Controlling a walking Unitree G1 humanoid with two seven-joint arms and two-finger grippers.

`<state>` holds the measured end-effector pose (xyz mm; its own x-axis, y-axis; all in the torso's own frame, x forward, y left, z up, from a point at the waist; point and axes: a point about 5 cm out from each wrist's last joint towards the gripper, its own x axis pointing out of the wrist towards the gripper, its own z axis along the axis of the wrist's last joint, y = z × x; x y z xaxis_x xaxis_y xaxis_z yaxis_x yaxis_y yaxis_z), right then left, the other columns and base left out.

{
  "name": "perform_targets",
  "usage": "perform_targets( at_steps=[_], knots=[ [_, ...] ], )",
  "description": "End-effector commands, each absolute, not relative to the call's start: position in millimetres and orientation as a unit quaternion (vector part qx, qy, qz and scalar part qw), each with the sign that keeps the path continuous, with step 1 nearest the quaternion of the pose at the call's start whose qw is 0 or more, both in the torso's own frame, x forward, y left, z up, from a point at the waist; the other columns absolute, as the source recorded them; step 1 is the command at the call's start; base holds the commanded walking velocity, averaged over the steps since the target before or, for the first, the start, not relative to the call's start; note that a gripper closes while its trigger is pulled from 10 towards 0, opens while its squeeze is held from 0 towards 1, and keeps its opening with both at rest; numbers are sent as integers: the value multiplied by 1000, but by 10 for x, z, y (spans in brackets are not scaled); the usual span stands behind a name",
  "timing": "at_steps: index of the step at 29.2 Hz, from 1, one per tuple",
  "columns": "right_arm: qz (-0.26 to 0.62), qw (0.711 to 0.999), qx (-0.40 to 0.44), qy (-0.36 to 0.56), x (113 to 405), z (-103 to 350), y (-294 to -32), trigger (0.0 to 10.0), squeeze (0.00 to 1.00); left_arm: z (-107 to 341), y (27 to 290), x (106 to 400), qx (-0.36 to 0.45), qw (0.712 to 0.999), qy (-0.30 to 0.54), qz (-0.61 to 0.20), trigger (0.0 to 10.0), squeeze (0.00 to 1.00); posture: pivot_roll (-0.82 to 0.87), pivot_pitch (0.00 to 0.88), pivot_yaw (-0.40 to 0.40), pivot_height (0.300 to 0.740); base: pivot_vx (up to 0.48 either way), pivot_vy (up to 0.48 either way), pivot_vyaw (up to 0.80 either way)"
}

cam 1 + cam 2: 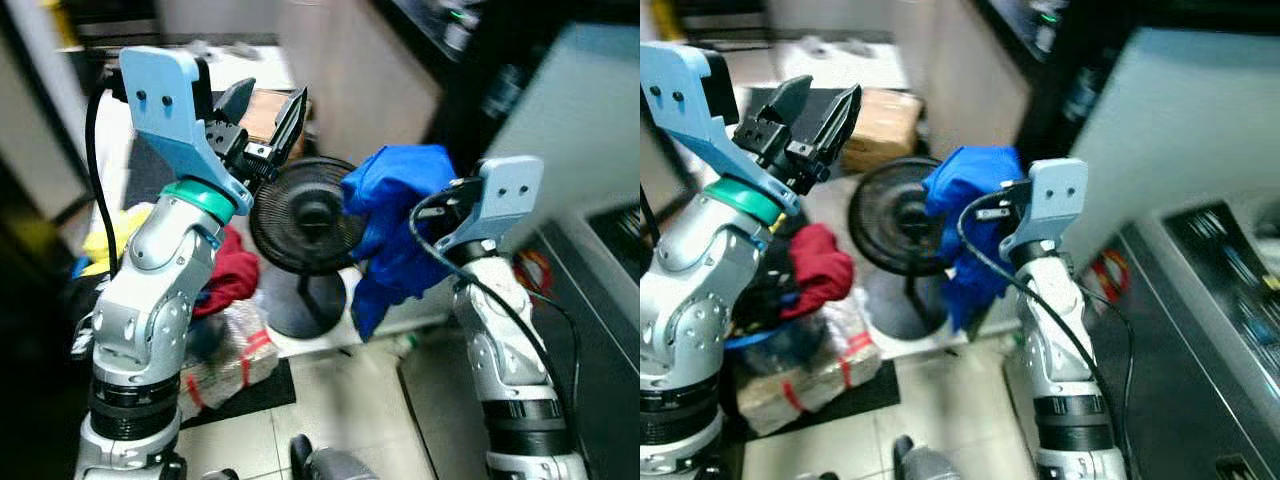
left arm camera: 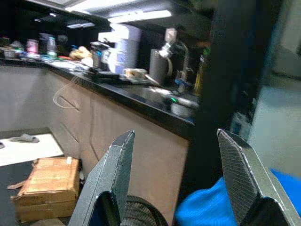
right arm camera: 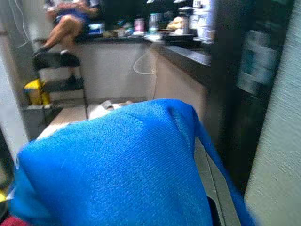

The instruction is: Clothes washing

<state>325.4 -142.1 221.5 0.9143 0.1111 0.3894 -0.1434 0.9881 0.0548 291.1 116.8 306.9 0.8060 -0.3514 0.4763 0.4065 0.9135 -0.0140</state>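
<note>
A bright blue garment (image 1: 395, 230) hangs bunched from my right gripper (image 1: 432, 205), which is shut on it at chest height; the cloth hides the fingers and spreads across the right wrist view (image 3: 127, 169). My left gripper (image 1: 270, 105) is raised to the left of it, open, with nothing between its black fingers (image 2: 113, 179). A red cloth (image 1: 232, 270) lies on a pile of laundry low on the left, with a yellow cloth (image 1: 110, 235) behind my left arm.
A black floor fan (image 1: 305, 215) stands just behind the blue garment. A pale appliance panel (image 1: 580, 130) and a dark machine top (image 1: 1230, 300) are to the right. A cardboard box (image 2: 49, 181) sits by the counter. A person (image 3: 68, 19) sits further back.
</note>
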Motion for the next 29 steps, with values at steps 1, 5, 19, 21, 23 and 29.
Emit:
perform_targets(
  at_steps=[1, 5, 19, 21, 23, 29],
  knots=[
    [73, 970, 65, -221, 3257, 2376, -1348, 10000, 0, 3080, 1188, 2901, -45, 949, -241, -198, 10000, 0, 12, 52, -2, 740, 0, 0, -800],
    [78, 969, 69, -226, 3248, 2398, -1319, 10000, 0, 3098, 1205, 2904, -36, 949, -244, -196, 10000, 0, 13, 52, 0, 740, 0, 0, -800],
    [110, 958, 90, -248, 3194, 2495, -1149, 10000, 0, 3338, 1398, 2955, 11, 944, -280, -173, 10000, 0, 35, 52, 9, 740, 0, 0, -800],
    [116, 955, 96, -256, 3178, 2533, -1127, 10000, 0, 3388, 1417, 2950, 15, 943, -287, -169, 10000, 0, 38, 52, 10, 740, 0, 0, -800],
    [118, 954, 98, -259, 3171, 2548, -1118, 10000, 0, 3407, 1425, 2948, 16, 942, -290, -168, 10000, 0, 38, 52, 10, 740, 0, 0, -800],
    [124, 950, 101, -268, 3159, 2596, -1106, 10000, 0, 3460, 1421, 2937, 19, 939, -298, -169, 10000, 0, 40, 51, 11, 740, 0, 0, -800]
  ],
)
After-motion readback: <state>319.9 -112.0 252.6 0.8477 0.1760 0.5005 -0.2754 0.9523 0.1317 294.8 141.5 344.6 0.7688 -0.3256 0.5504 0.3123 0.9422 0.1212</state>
